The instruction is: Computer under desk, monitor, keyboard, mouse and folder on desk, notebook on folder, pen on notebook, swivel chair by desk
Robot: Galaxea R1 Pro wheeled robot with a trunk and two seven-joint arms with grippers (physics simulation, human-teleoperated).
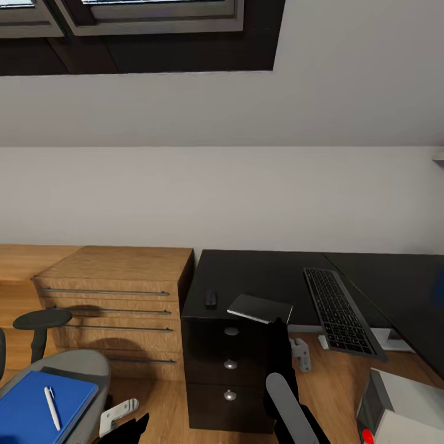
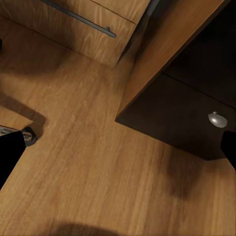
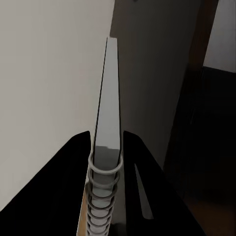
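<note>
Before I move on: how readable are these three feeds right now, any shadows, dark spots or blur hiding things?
Head view: evenly lit and sharp; the black desk swallows the mouse. Left wrist view: soft shadows on the floor, drawer knob clear. Right wrist view: dim, the notebook edge-on between the right gripper fingers, background murky.

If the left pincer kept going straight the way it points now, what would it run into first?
Most likely the light wood floor, which lies straight ahead of the left pincer in its wrist view. The black drawer unit with the round silver knob sits off to one side; depth is hard to judge.
</note>
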